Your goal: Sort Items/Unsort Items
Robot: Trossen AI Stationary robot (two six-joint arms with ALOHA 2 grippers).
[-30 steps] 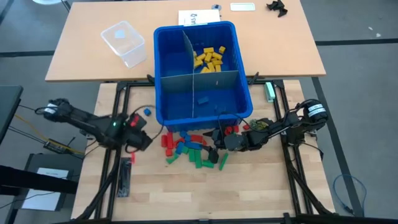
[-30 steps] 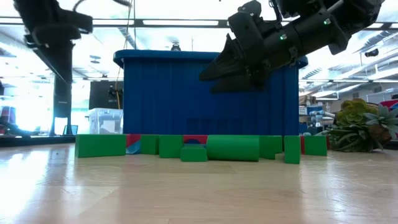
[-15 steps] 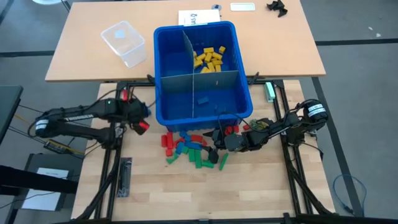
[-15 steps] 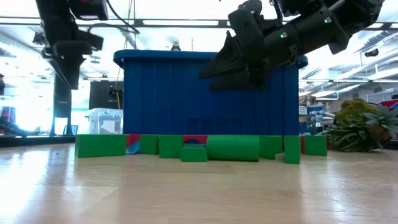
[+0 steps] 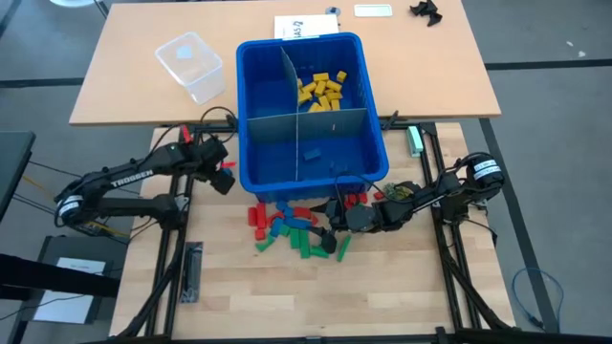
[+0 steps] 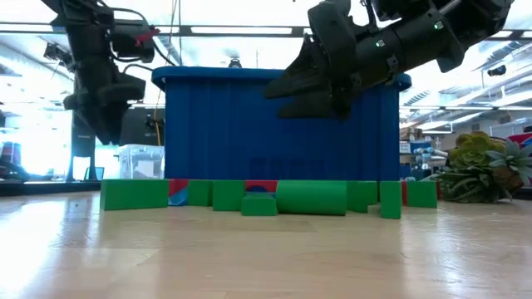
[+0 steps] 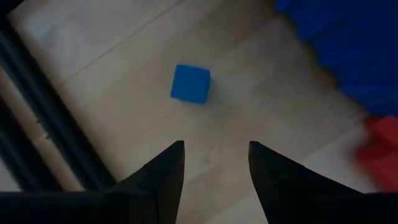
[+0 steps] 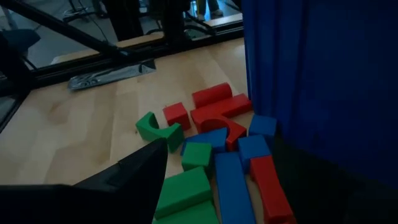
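Hovering beside the blue bin's (image 5: pixel 251 143) outer wall, my left gripper (image 7: pixel 212 163) is standing with its fingers parted and nothing between them; a lone blue block (image 7: pixel 191 83) is lying on the wood just ahead of the fingertips. Over on my other side, my right gripper (image 5: pixel 332 212) is hanging wide and empty above the loose pile of red, green and blue blocks (image 5: pixel 290 225), which is sitting just beneath and ahead of it against the bin's near wall. Judging by what is lying where, I am only partway through: the yellow blocks (image 5: pixel 321 91) are sitting together in one far compartment, one blue piece (image 5: pixel 312 153) is resting in a near compartment, and most of the rest is waiting outside on the table.
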